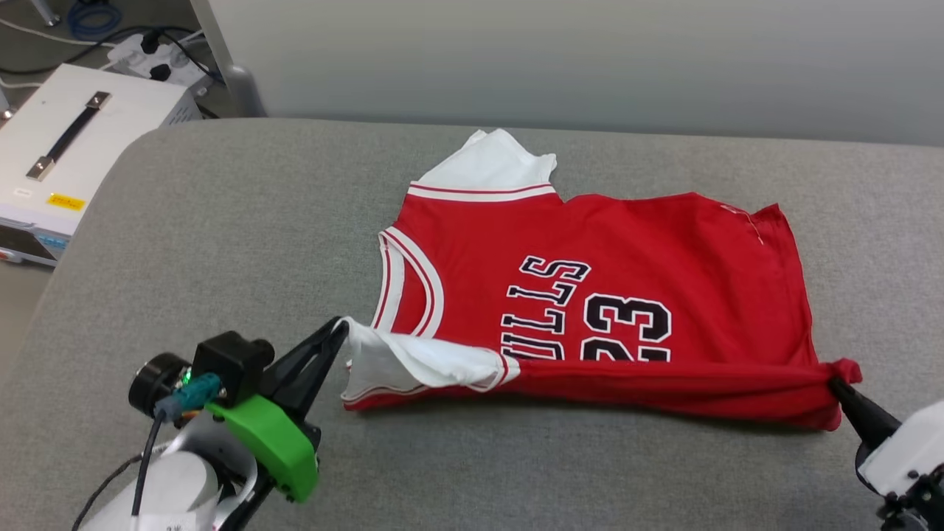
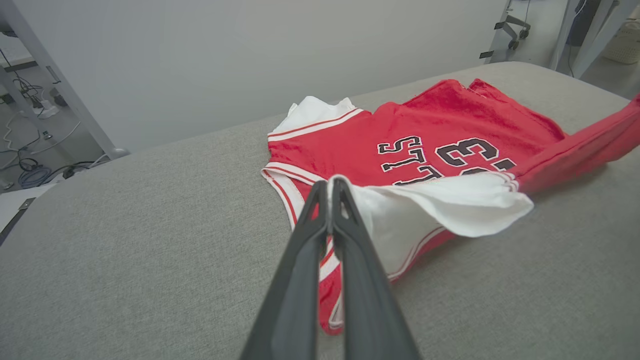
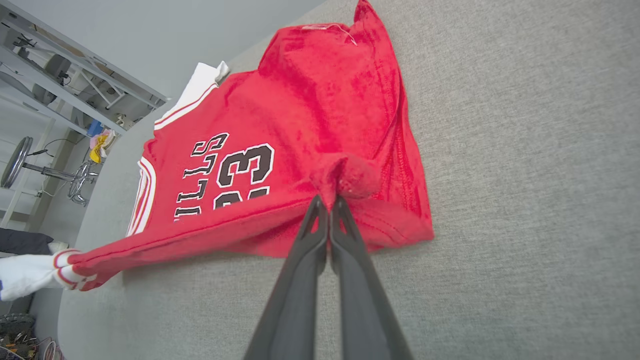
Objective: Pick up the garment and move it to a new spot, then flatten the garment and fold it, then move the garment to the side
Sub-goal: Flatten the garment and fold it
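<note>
Shows the red garment [image 1: 590, 243] lying on the grey bench [image 1: 221, 221], long axis left to right, near edge lifted taut between the left pincer [image 1: 341, 326] clamped on its white sleeve [image 1: 398, 363] and the right pincer [image 1: 835, 383] clamped on its hem corner [image 1: 848, 369].

Left gripper [image 1: 339, 330], near left: it reaches up and to the right from a wrist [image 1: 274, 436] with a green bracket, its two dark fingers [image 2: 300, 280] pressed together on the white sleeve edge of the garment [image 1: 627, 251]. Right gripper [image 1: 838, 385], near right: it points up and to the left from a pale wrist [image 1: 903, 446], fingers likewise closed, pinching a bunched red corner of the hem.
</note>
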Robot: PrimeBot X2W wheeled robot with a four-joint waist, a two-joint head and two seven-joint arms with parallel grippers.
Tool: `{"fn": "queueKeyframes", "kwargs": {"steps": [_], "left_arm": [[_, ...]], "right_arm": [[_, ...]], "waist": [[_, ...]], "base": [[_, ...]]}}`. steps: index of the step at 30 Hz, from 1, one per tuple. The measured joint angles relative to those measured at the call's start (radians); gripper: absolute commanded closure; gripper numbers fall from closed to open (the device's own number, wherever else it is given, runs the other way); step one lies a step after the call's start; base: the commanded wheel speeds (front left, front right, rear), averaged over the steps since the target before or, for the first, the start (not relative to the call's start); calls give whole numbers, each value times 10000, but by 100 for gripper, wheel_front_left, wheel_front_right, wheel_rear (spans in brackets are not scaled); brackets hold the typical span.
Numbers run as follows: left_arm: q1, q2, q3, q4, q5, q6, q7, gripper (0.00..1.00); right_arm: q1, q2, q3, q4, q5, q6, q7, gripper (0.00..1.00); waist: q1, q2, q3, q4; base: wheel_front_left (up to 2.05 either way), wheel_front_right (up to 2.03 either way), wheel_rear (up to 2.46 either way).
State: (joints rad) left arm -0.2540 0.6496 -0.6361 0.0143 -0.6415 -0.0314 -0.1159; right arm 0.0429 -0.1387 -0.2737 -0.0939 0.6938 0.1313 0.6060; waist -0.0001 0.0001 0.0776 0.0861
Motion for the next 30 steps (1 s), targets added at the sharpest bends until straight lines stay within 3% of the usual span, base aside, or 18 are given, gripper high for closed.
{"fn": "queueKeyframes", "kwargs": {"steps": [11, 22, 23, 24, 25, 30], "left_arm": [[-1863, -499, -176, 2105, 169, -447, 585, 100], [-2946, -1379, -1007, 4274, 516, -767, 539, 100], [-3023, -1465, -1070, 4498, 529, -790, 539, 100], [-3079, -1540, -1104, 4660, 546, -792, 495, 56], [-3143, -1622, -1120, 4844, 587, -790, 393, 0], [-3273, -1960, -1016, 5622, 598, -685, -245, 0]], "right_arm": [[-1936, -44, 316, 1352, -1045, 0, 493, 100], [-2718, -171, 922, 2765, -1693, 0, -52, 100], [-2755, -211, 982, 2819, -1703, 0, -155, 64], [-2776, -244, 1034, 2838, -1705, 0, -280, 51], [-2804, -282, 1095, 2855, -1701, 0, -412, 0], [-2871, -594, 1666, 2784, -1377, 0, -1014, 0]], "waist": [[1, 0, 1223, -198], [1, 0, 1791, -314], [2, 0, 1801, -306], [2, 0, 1802, -301], [2, -1, 1794, -296], [2, 0, 1600, -278]], "base": [[0, 0, 0], [0, 0, 0], [0, 0, 0], [0, 0, 0], [0, 0, 0], [0, 0, 0]]}}
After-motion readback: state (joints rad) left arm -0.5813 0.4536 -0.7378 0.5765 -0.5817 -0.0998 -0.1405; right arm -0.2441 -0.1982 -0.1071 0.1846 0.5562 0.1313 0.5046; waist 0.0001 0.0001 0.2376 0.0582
